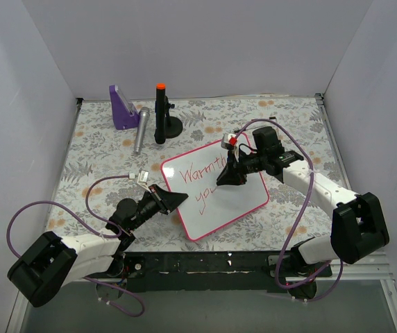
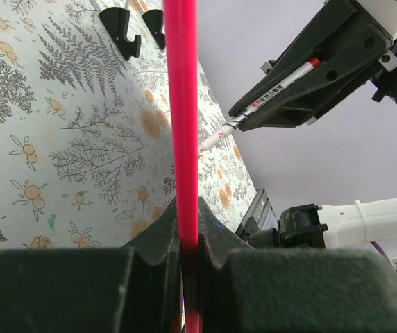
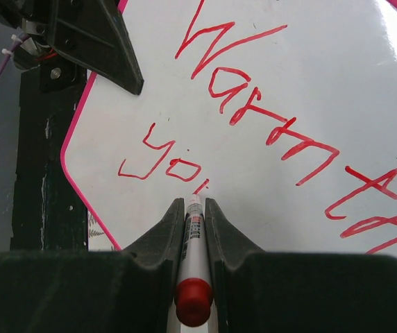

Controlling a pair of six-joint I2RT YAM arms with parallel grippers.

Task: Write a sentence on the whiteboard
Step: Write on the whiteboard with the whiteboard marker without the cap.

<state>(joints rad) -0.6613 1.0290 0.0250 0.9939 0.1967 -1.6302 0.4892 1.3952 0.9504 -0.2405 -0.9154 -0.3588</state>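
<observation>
right gripper (image 3: 194, 205) clamps a marker (image 3: 193, 239); left gripper (image 2: 188, 208) clamps the edge of the whiteboard (image 2: 182, 104).

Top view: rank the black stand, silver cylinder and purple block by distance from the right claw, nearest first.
1. Black stand, back-left of the right claw.
2. Silver cylinder, lying left of the stand.
3. Purple block, farthest left, near the back wall.
</observation>
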